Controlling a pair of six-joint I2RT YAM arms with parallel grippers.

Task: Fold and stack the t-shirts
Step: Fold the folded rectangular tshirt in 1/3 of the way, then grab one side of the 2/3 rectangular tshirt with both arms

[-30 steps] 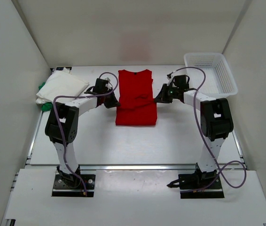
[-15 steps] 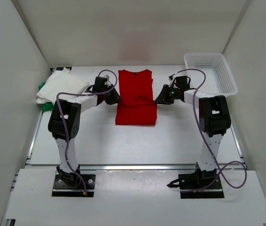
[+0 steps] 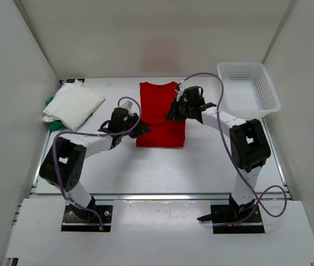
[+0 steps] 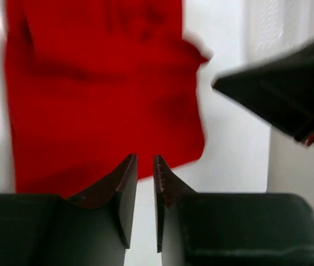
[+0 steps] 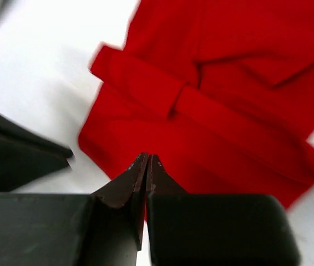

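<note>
Red shirt [image 3: 160, 113] lies flat mid-table [image 3: 212, 155], toward the far edge, sleeves folded in. Left gripper [image 4: 145, 158] sits at its near-left corner, jaws a crack apart, empty. Right gripper [image 5: 146, 156] is over the right edge, pinched together, no cloth visibly lifted. Tip: I'd grab both hem corners evenly and lift low, or the fold skews. White shirt [image 3: 74, 104] sits on the green shirt [image 3: 53, 126], far-left corner.

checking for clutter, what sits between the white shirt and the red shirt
Bare table, plus the left hand and its purple cable beside the red shirt, in the top view.
</note>
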